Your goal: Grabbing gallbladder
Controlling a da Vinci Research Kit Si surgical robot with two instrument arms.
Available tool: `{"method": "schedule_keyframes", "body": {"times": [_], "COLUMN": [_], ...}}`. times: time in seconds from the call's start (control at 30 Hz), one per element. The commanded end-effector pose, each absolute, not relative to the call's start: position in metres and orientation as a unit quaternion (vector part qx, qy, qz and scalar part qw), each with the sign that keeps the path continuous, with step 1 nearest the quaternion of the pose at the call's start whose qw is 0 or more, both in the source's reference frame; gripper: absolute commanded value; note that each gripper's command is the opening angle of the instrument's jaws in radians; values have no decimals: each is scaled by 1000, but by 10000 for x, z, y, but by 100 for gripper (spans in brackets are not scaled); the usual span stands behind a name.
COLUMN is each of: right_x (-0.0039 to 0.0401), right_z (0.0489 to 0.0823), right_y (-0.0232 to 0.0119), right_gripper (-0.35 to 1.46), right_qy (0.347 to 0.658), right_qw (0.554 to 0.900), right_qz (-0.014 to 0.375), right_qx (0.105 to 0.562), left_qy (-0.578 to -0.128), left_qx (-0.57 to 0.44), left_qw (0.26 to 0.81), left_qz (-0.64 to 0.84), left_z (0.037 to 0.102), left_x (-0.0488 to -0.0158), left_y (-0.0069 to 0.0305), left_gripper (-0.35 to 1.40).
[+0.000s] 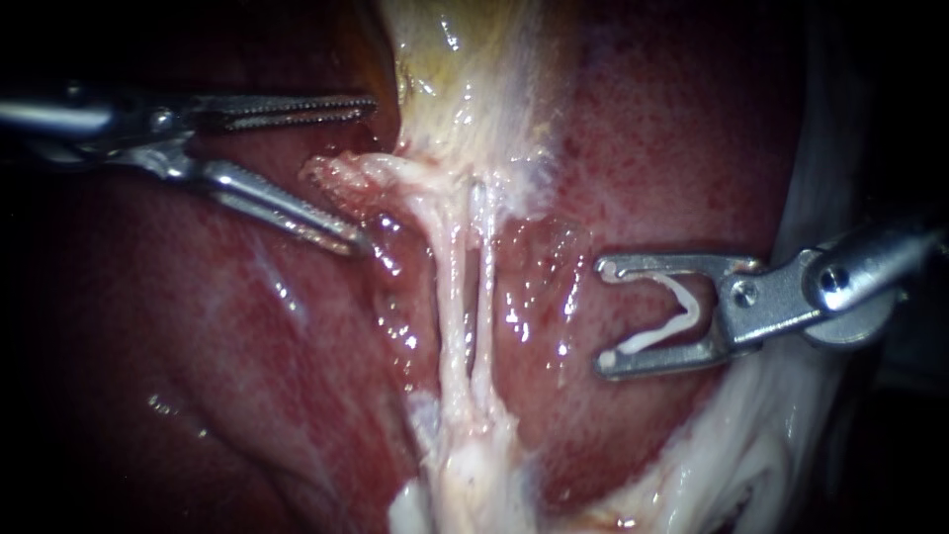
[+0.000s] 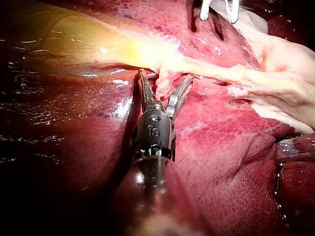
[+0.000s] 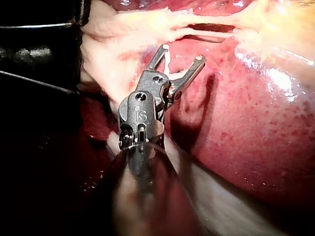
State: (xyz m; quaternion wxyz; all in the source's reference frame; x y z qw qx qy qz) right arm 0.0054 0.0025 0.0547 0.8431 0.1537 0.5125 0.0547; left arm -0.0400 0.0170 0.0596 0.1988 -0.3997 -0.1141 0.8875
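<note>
Left instrument [image 1: 368, 173]: jaws open, straddling frayed pale tissue tag [image 1: 336, 176] at lower end of gallbladder [image 1: 465, 69], nothing clamped. Yellowish organ at top centre of endoscope view, against liver [image 1: 682, 148], with two tubes [image 1: 453, 297] descending from it. Right instrument [image 1: 601, 316]: jaws wide apart, holding white clip [image 1: 677, 318] between them, over liver, clear of tubes.

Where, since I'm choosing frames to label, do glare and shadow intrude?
Endoscope view: small glints on the wet red liver, black corners. Left wrist view: glare on the yellowish gallbladder; the metal left instrument shadows liver. Right wrist view: the metal right instrument, bearing a white clip, shadows it too.
</note>
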Motion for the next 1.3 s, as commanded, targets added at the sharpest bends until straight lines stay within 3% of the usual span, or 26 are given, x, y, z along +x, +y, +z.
{"method": "schedule_keyframes", "body": {"times": [0.03, 0.23, 0.4, 0.8, 1.3], "right_x": [54, 55, 55, 55, 54], "right_z": [548, 548, 548, 548, 548], "right_y": [25, 25, 25, 25, 25], "right_gripper": [48, 48, 48, 48, 48], "right_qy": [512, 512, 512, 512, 512], "right_qw": [843, 843, 843, 843, 843], "right_qz": [55, 55, 55, 55, 55], "right_qx": [154, 154, 154, 154, 154], "left_qy": [-114, -111, -111, -130, -137], "left_qx": [-400, -400, -400, -395, -392], "left_qw": [198, 194, 194, 211, 223], "left_qz": [888, 889, 889, 885, 882], "left_z": [598, 606, 606, 574, 508], "left_x": [-399, -400, -399, -384, -334], "left_y": [169, 167, 166, 172, 226], "left_gripper": [54, 17, -35, -35, -35]}}
